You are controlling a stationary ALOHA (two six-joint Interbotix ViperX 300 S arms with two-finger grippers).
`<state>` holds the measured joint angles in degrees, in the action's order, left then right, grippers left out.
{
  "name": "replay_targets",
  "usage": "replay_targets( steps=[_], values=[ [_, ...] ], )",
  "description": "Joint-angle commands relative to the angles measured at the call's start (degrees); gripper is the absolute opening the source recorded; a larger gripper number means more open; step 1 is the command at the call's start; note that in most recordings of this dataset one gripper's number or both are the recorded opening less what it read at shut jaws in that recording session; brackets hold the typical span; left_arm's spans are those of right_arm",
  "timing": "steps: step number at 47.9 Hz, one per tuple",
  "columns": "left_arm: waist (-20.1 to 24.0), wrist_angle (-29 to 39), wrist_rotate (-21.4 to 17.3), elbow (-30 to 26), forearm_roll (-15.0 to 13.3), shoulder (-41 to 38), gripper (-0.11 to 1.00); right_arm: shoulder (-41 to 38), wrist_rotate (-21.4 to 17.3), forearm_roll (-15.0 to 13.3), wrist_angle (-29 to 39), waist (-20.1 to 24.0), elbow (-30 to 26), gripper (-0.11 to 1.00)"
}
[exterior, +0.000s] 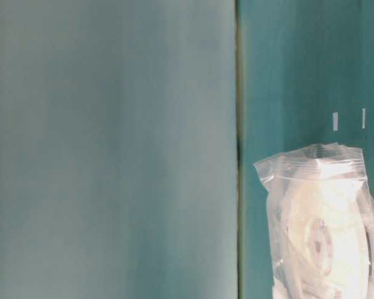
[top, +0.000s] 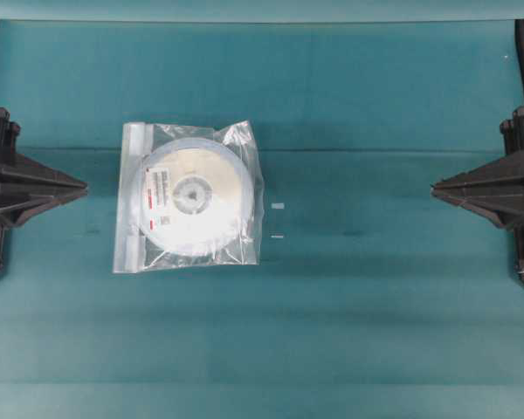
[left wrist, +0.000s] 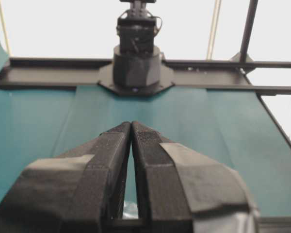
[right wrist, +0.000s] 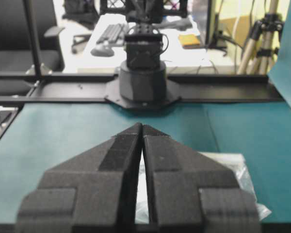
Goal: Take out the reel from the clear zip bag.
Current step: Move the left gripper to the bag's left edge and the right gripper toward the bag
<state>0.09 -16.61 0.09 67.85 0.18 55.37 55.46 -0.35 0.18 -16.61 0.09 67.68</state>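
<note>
Overhead view shows the clear zip bag (top: 189,196) flat on the counter (top: 375,305) between my end effectors, nearer my left end effector (top: 80,186) than my right end effector (top: 437,186), both pinched closed and empty, the reel (top: 190,197) sealed inside, presumably awaiting my approach.

Flat on teal table (top: 349,332), left of centre: clear zip bag (top: 189,196), whitish zip strip along its left edge. Inside, filling most of it: reel (top: 190,197), grey hub at centre, label toward its left. Just right of bag: two small white marks (top: 277,206). At left edge, left gripper (top: 80,187); at right edge, right gripper (top: 437,186); both tips closed, well apart from bag.
</note>
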Motion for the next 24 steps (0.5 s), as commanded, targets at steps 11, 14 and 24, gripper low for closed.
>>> replay_targets(
  steps=[11,14,24],
  values=[
    [-0.1,-0.9,7.8,-4.7,0.8,-2.6,-0.01,-5.1,-7.0,5.1,-0.2,-0.4,-4.1,0.00],
    [0.2,-0.6,10.5,-4.6,0.9,-3.2,-0.01,-7.0,-8.7,5.1,0.0,-0.7,-4.6,0.00],
    [3.5,0.0,21.3,-4.4,0.9,-6.7,-0.01,-14.2,-16.3,5.8,0.3,-1.9,-6.0,0.00]
  ],
)
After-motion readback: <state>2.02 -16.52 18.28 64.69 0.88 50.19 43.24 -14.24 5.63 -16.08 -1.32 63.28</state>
